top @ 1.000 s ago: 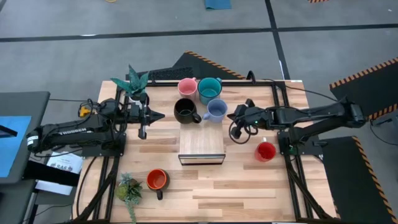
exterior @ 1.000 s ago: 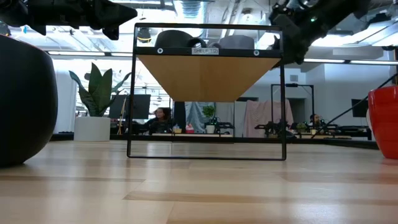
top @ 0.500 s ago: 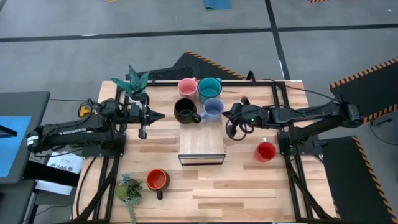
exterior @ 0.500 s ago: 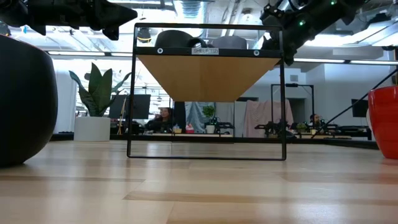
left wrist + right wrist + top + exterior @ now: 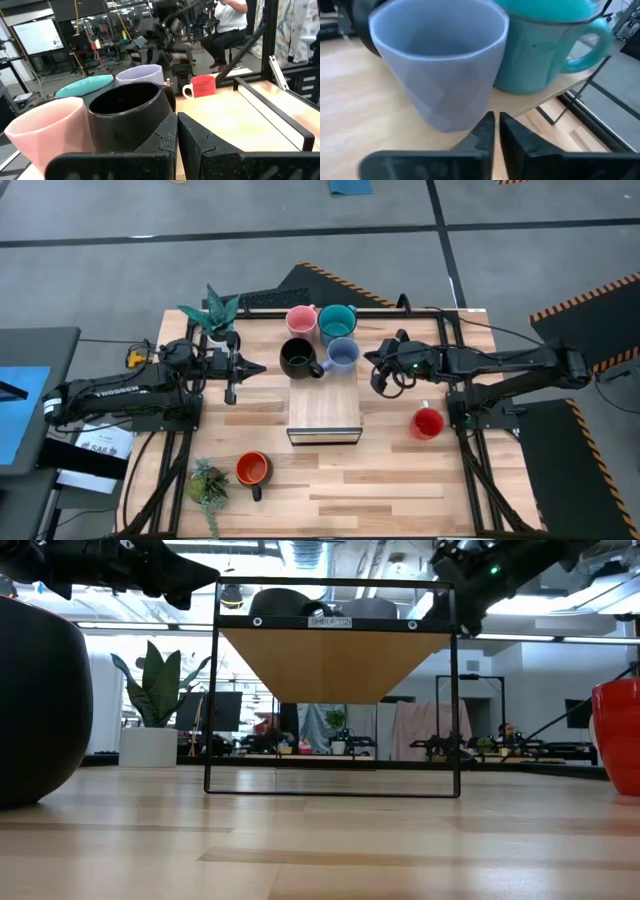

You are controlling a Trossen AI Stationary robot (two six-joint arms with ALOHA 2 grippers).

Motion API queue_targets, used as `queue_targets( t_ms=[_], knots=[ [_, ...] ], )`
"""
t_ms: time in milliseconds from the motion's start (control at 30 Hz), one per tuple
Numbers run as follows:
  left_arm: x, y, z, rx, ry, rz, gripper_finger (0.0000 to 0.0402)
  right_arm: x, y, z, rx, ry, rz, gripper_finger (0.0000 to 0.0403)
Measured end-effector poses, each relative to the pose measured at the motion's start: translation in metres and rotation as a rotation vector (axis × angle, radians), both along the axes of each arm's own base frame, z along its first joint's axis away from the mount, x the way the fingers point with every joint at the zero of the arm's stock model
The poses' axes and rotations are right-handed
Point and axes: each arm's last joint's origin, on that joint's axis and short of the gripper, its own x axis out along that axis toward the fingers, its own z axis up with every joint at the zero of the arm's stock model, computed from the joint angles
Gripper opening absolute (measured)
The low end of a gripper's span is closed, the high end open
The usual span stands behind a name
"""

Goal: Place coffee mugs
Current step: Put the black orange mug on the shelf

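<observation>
Four coffee mugs stand close together on the far half of the wooden shelf top [image 5: 325,408]: pink [image 5: 301,319], teal [image 5: 337,322], black [image 5: 297,357] and pale blue [image 5: 347,355]. The red mug [image 5: 427,423] stands on the table right of the shelf, and the orange mug [image 5: 252,470] at the near left. My right gripper [image 5: 495,125] is at the pale blue mug's [image 5: 437,60] right side, tipped slightly down, its fingers a narrow gap apart with nothing between them. My left gripper [image 5: 177,137] is shut and level, left of the black mug [image 5: 127,115] and apart from it. My right gripper's fingertips [image 5: 487,122] tip downward from the table's right, right at the lower wall of the pale blue mug [image 5: 460,117]. I cannot tell whether they touch it. The mug stands upright on the shelf top.
A potted plant [image 5: 215,315] stands at the table's far left and another [image 5: 208,485] at the near left, beside the orange mug. The shelf's black frame [image 5: 330,588] rises from the table's middle. Bare table lies near the front edge and to the near right.
My right gripper first moved toward the table's left, up to the pale blue mug. Over the last half second it drew back a little to the right and slightly up. The pale blue mug has moved a little to the left; the other mugs stand where they were.
</observation>
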Motion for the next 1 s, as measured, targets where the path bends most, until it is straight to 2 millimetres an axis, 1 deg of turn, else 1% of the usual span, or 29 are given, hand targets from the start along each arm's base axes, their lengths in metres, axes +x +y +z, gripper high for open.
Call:
queue_targets(
  t_ms=[100, 200, 333, 433, 633, 1000],
  knots=[
    [0.000, 0.000, 0.000, 0.002, -0.001, 0.000, 0.0000, -0.011, 0.003, 0.008, 0.012, -0.023, 0.003, 0.0089],
    [0.000, 0.000, 0.000, 0.002, -0.001, 0.000, 0.0000, -0.022, 0.008, 0.015, 0.044, -0.042, 0.028, 0.0106],
    [0.000, 0.000, 0.000, 0.002, -0.002, 0.000, 0.0000, -0.034, 0.014, 0.020, 0.098, -0.060, 0.076, 0.0116],
    [0.000, 0.000, 0.000, 0.002, -0.003, 0.000, 0.0000, -0.038, 0.018, 0.021, 0.113, -0.060, 0.088, 0.0118],
    [0.000, 0.000, 0.000, 0.001, -0.003, 0.000, 0.0000, -0.038, 0.022, 0.020, 0.116, -0.043, 0.110, 0.0118],
    [0.000, 0.000, 0.000, 0.002, -0.003, 0.006, 0.0000, -0.033, 0.022, 0.015, 0.120, -0.017, 0.111, 0.0119]
  ],
)
